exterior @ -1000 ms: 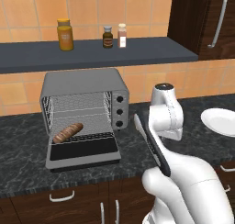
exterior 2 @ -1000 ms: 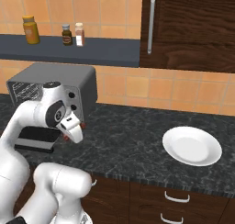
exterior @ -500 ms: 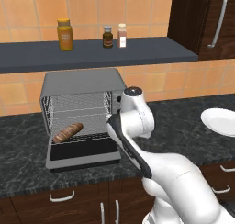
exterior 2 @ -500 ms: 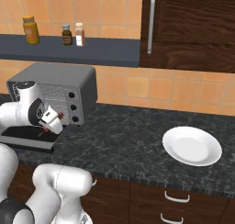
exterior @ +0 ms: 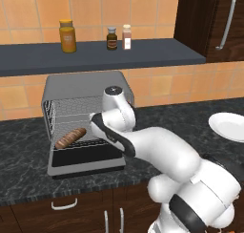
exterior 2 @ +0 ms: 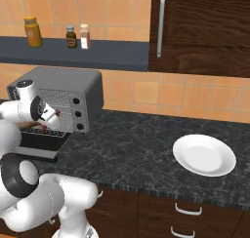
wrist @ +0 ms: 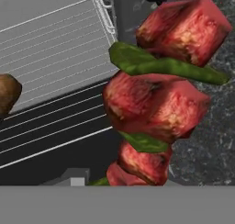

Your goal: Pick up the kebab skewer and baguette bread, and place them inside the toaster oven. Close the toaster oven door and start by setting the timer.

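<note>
Kebab skewer [wrist: 158, 99]: held in the jaws, seen up close from the hand; red meat cubes alternating with green pepper slices, hanging over the right edge of the open door and the dark table beside it.
Jaws: narrowed on the skewer; fingertips themselves hidden beneath the food in the hand view.
Gripper [exterior 2: 49, 116]: in front of the oven's open mouth, low, near the knob column in the right base view.
Baguette bread [exterior: 70, 137]: lying on the lower wire rack inside the oven, toward the left side, angled slightly.
Toaster oven [exterior: 86, 86]: grey box on the dark stone table against the tiled wall, cavity open, wire racks visible.
Toaster oven door [exterior: 86, 159]: dropped down flat, dark glass facing up, resting just above the table.
Knobs [exterior 2: 75, 114]: three black, in a column on the oven's right.
Plate [exterior 2: 204, 154]: white, on the table well to the right of the oven.
Shelf [exterior: 95, 55]: above the oven, carrying an orange jar [exterior: 67, 36] and two small bottles [exterior: 119, 37] standing close together.
</note>
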Robot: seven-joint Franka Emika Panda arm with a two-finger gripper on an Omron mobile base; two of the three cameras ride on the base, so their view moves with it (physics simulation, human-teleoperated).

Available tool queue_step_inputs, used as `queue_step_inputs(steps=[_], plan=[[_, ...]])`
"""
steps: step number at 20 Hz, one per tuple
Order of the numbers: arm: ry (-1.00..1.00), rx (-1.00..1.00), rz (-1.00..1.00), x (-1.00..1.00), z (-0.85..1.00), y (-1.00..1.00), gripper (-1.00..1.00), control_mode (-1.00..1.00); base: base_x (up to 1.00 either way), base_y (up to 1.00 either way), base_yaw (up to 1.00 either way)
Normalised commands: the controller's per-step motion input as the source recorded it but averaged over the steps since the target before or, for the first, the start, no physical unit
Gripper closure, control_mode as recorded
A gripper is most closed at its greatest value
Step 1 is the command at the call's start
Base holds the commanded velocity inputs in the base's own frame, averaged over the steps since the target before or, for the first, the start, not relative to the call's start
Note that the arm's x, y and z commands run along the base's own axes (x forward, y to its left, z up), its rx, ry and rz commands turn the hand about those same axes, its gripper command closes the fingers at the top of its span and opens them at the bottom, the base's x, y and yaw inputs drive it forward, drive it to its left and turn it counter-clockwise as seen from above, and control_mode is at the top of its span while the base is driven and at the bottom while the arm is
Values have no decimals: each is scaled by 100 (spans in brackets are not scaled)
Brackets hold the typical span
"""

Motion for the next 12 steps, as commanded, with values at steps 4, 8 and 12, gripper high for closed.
queue_step_inputs(steps=[4,8,12], plan=[[1,1,14,25,-14,40,100,-100,0,0,0],[5,7,6,14,-46,23,100,-100,0,0,0],[0,6,7,19,-26,14,100,-100,0,0,0]])
